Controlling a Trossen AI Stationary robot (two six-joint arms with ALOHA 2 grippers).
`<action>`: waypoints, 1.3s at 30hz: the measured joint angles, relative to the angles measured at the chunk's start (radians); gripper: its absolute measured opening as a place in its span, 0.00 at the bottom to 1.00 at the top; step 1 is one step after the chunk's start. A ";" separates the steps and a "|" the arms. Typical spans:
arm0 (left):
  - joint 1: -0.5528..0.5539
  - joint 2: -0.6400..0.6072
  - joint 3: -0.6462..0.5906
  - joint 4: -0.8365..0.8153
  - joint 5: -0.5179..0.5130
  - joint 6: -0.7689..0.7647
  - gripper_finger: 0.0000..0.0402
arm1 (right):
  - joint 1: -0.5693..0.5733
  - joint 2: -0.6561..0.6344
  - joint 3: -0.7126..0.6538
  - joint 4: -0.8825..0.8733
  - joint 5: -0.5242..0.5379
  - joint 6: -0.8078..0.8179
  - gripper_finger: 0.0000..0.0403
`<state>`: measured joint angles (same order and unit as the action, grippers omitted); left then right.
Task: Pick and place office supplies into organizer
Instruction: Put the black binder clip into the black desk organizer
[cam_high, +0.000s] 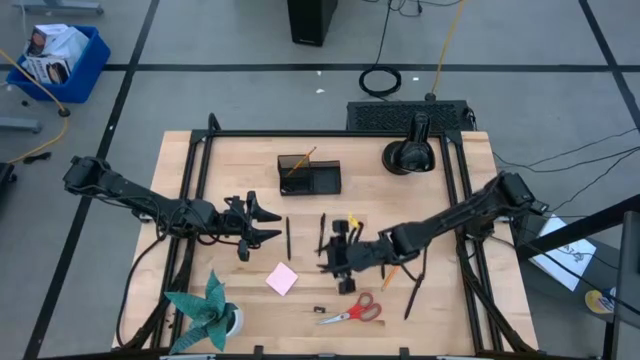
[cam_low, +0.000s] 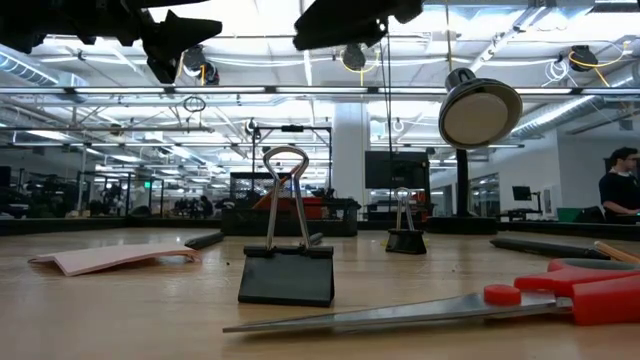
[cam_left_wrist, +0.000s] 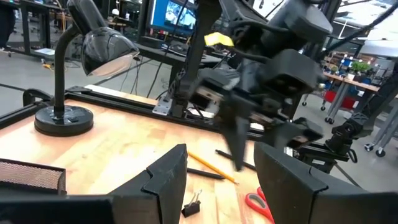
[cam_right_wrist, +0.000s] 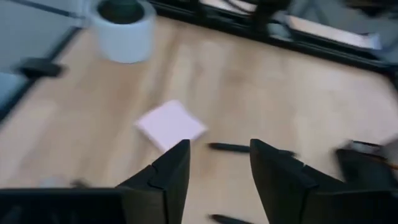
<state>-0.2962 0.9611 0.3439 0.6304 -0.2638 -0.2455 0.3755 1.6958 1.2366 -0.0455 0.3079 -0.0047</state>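
Wooden table (cam_high: 190, 220) carries the organizer (cam_high: 309, 176) at its back middle, office supplies scattered nearer the front, awaiting sorting. Left gripper (cam_high: 262, 221) waits with fingers apart, empty; right gripper (cam_high: 336, 258) hovers near the pink sticky-note pad (cam_high: 282, 279), fingers apart, likely passing it by. No legible writing.

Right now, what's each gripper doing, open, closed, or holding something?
Left gripper: open, holding nothing, above the table.
Right gripper: open, nothing between its fingers, above the table near the sticky-note pad and a pen.
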 joint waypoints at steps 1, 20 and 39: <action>0.000 0.000 0.000 0.000 0.000 0.000 0.48 | 0.011 0.000 0.000 0.000 -0.019 0.014 0.40; 0.000 0.000 0.000 -0.003 0.000 0.001 0.48 | 0.176 0.000 -0.321 0.477 0.058 0.297 0.45; 0.000 0.000 0.000 -0.025 -0.026 0.003 0.48 | 0.270 0.179 -0.332 0.614 0.219 0.380 0.44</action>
<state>-0.2961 0.9611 0.3439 0.6055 -0.2897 -0.2421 0.6456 1.8751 0.9051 0.5686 0.5265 0.3753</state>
